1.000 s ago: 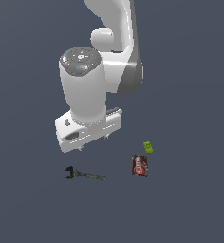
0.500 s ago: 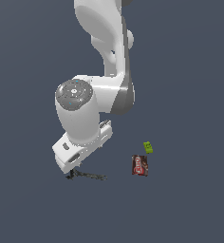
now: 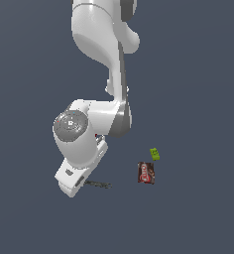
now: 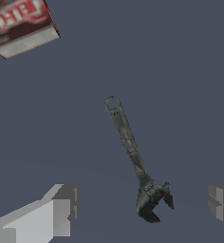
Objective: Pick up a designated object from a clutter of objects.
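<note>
The dark grey-black wrench (image 4: 131, 151) lies flat on the dark floor, its open jaw end between my two fingertips in the wrist view. In the exterior view only its handle shows beside the white hand. My gripper (image 4: 141, 209) is open, with one finger (image 4: 61, 213) on one side and the other finger (image 4: 221, 203) on the far side of the wrench head. It hovers low over the wrench and holds nothing. The fingers are hidden behind the hand in the exterior view. The red ball is hidden.
A brown-red packet (image 3: 146, 172) lies toward the exterior view's right of the wrench and shows in the wrist view (image 4: 20, 26). A tiny green block (image 3: 154, 154) sits just beyond the packet.
The arm has come down and toward the exterior view's left, and its hand now covers the wrench's jaw end. The packet and green block have not moved.
</note>
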You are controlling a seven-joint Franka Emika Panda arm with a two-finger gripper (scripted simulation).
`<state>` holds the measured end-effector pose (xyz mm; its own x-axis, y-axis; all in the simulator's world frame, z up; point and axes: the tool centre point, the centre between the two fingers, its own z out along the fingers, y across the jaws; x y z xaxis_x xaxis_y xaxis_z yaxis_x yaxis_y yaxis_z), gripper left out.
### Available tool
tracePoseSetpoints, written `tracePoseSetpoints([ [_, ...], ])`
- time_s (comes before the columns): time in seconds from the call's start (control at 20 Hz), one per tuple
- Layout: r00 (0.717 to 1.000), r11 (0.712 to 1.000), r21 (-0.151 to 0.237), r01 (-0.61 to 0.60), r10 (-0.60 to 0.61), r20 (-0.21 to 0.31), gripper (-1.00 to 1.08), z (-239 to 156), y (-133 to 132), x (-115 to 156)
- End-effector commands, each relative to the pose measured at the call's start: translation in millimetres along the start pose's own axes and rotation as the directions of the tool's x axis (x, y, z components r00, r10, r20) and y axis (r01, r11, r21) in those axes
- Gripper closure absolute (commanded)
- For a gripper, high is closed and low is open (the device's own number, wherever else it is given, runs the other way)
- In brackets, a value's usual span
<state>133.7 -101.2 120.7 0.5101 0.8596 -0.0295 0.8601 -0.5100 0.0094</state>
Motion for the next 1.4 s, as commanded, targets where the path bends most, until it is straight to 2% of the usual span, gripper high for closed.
tracePoseSetpoints([
  [0.0,0.998,0.998,0.002,0.065,-0.065,-0.005,-0.92,13.5,5.8,-1.5],
  [0.6,0.966,0.966,0.002,0.258,-0.257,-0.027,-0.92,56.7,21.7,-7.9],
  [1.1,0.959,0.959,0.001,0.282,-0.282,-0.03,-0.92,64.7,23.5,-9.4],
  [1.35,0.958,0.959,0.001,0.284,-0.284,-0.03,-0.92,81.4,22.9,-8.7],
])
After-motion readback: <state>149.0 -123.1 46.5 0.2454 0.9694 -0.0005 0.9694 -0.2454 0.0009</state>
